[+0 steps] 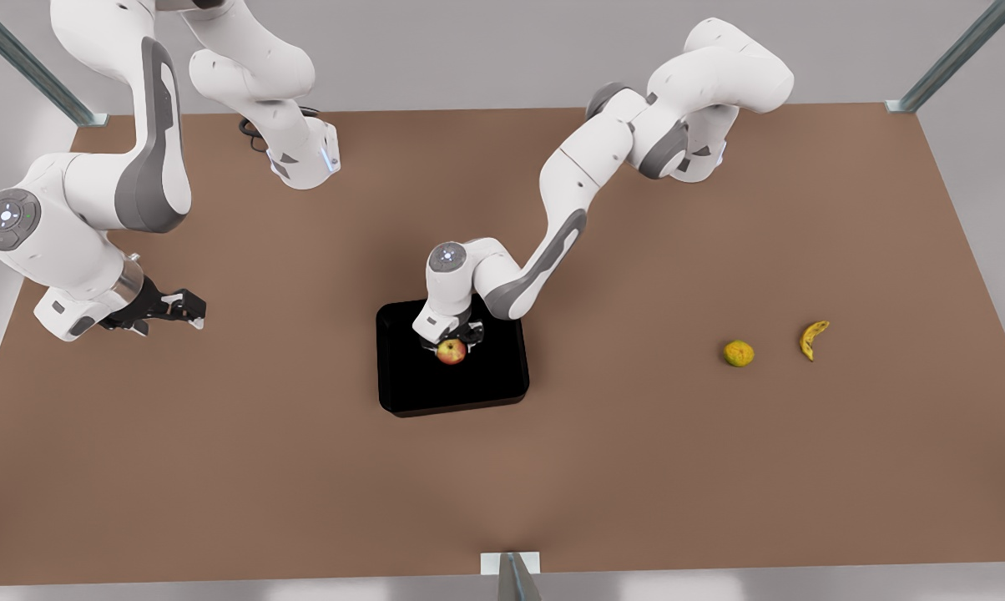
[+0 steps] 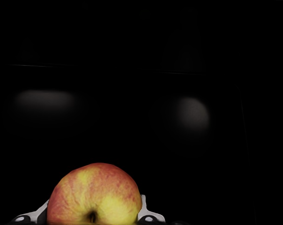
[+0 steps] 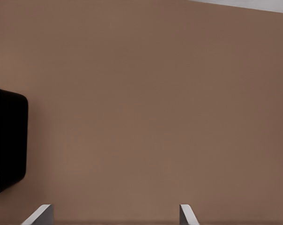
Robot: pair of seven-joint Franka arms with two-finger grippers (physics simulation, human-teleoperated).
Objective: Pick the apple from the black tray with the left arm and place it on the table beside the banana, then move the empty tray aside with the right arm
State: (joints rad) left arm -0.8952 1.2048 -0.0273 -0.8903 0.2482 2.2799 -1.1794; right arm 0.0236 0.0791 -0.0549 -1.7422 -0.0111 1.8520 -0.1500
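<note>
The red and yellow apple [image 1: 451, 351] sits in the middle of the black tray [image 1: 452, 407] at the centre of the brown table [image 1: 553, 501]. My left gripper [image 1: 451, 340] reaches down into the tray and is shut on the apple. In the left wrist view the apple [image 2: 94, 194] lies between the fingers [image 2: 148, 216], which press against both its sides over the dark tray floor [image 2: 132, 93]. The banana [image 1: 813, 339] lies far off at the front view's right. My right gripper [image 1: 187, 309] waits open above the table at the front view's left.
A bumpy yellow-orange round fruit [image 1: 738, 353] lies just beside the banana, on the tray's side of it. The right wrist view looks over bare tabletop with a corner of the tray [image 3: 8, 140] at its edge. Metal posts [image 1: 511, 576] stand at the table's edges.
</note>
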